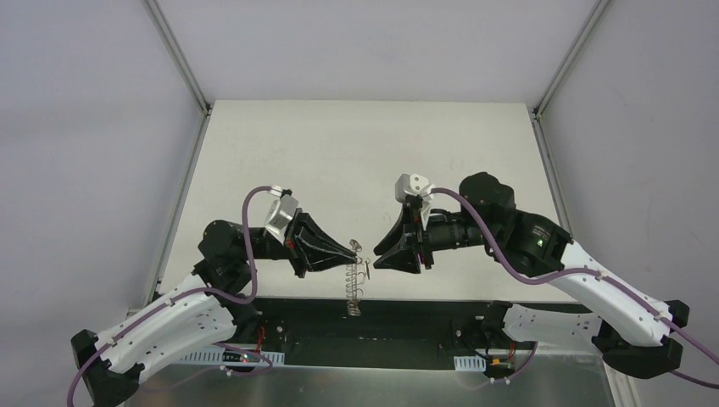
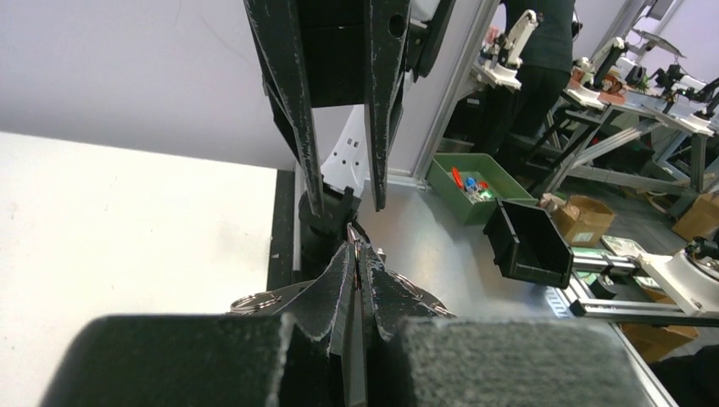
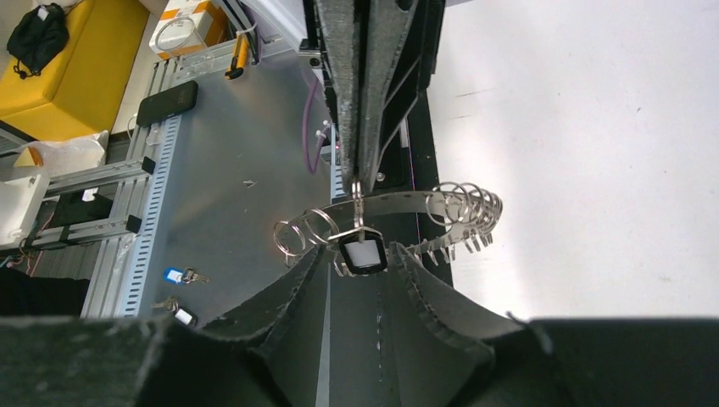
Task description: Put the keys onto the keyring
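Two black robot claws meet tip to tip over the near edge of a white table (image 1: 356, 153). The keyring (image 1: 355, 287) hangs between them. It is a floppy, silvery band fringed with wire loops, and it droops past the table's edge toward the arm bases.

The left claw (image 1: 353, 251) reaches the keyring from the left. Its fingers are pressed tight together on the top of the band, and the keyring dangles from that pinch. The right claw (image 1: 377, 259) faces it from the keyring's other side, with its fingers (image 3: 288, 305) spread apart.

In the right wrist view the key (image 3: 363, 254) is a tiny dark square with a pale centre. It sits just below the left claw's tip and in front of the keyring's band. It lies just in front of the right claw's open fingers and close to both (whether either one touches it cannot be told). A thin metal piece (image 3: 359, 203) runs from the left claw's tip down to the key.

On either side of the key the keyring curves away. A few wide loops lie at one end, and many smaller loops are bunched at the end over the table.
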`<state>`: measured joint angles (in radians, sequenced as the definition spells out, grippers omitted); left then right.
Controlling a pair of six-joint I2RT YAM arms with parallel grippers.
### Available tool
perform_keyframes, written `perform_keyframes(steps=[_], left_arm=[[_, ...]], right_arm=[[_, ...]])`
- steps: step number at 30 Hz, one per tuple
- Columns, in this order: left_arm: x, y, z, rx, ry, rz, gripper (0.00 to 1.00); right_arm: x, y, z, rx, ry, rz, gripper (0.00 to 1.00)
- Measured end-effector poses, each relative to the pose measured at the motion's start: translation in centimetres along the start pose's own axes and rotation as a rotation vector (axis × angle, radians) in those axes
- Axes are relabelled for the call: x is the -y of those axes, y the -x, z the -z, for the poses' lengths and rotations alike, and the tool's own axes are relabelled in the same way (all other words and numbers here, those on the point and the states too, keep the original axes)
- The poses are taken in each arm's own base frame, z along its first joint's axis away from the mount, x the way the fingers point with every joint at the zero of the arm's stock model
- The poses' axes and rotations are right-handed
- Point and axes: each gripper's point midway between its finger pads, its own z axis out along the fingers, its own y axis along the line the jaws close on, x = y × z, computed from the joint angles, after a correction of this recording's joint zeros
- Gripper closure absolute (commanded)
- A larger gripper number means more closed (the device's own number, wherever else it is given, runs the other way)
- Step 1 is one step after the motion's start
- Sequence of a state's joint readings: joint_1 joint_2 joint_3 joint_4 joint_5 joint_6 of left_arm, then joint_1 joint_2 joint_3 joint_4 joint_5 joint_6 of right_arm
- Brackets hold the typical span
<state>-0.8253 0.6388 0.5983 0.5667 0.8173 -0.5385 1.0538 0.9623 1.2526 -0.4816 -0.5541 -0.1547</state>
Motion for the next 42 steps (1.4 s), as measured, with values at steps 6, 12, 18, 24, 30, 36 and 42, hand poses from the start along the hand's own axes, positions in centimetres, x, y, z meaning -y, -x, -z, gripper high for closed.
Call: perform_keyframes(steps=[6, 12, 18, 24, 30, 36, 42], left_arm=[[0.5, 0.6, 0.3, 0.071, -0.024, -0.054, 1.0], [1.1, 1.4, 0.7, 0.153, -0.048, -0.115, 1.0], [1.4, 2.3, 1.0, 0.219, -0.058, -0.166, 1.0], [1.9, 2.9, 1.6, 0.28, -0.064, -0.21, 1.0], [2.1, 3.4, 2.1, 0.336, -0.062, -0.243, 1.0], [2.3, 3.8, 2.4, 0.371, -0.064, -0.263, 1.0], [2.4, 3.8, 2.6, 0.38, -0.069, -0.271, 1.0]], right_arm=[[-0.6, 0.3, -0.5, 0.008, 0.036, 0.046, 0.7], [-0.6, 0.2, -1.0, 0.001, 0.05, 0.09, 0.71], [-0.9, 1.9, -0.9, 0.035, 0.064, 0.152, 0.71], [-1.6, 3.6, -1.2, 0.059, 0.091, 0.186, 0.73], [-2.1, 4.7, -2.0, 0.062, 0.12, 0.202, 0.74], [-2.7, 5.5, -2.5, 0.074, 0.14, 0.217, 0.76], [-2.9, 5.8, -3.0, 0.073, 0.143, 0.225, 0.76]])
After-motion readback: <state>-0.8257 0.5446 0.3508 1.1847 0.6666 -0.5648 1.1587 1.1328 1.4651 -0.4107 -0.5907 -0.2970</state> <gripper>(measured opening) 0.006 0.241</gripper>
